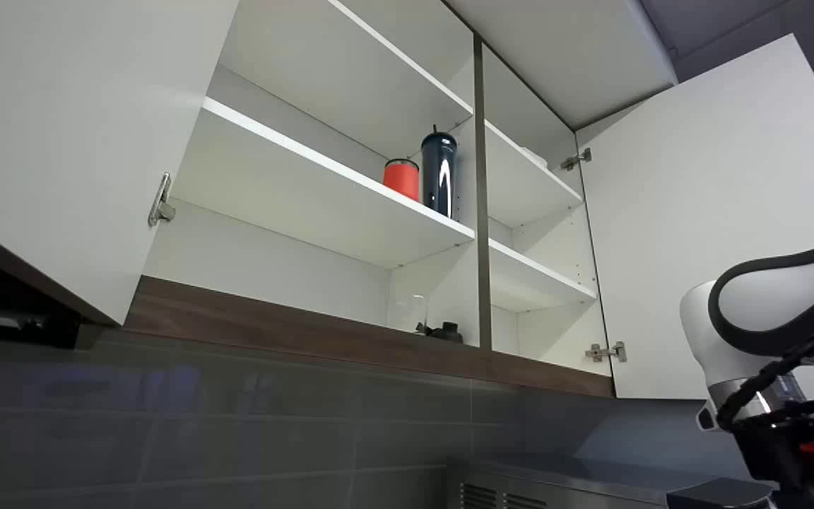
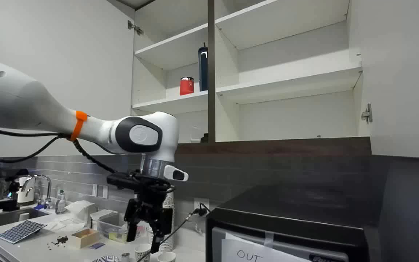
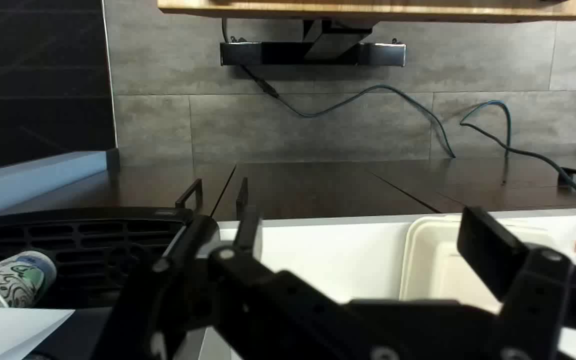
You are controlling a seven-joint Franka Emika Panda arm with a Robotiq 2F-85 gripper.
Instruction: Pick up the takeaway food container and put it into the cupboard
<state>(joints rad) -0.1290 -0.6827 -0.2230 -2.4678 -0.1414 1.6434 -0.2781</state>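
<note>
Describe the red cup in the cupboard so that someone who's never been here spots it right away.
Look up at the open white wall cupboard. On a shelf inside stands a tall dark bottle, with the red cup just left of it in both exterior views. The cup is much the shorter of the two, bright red and dark-rimmed.
</note>
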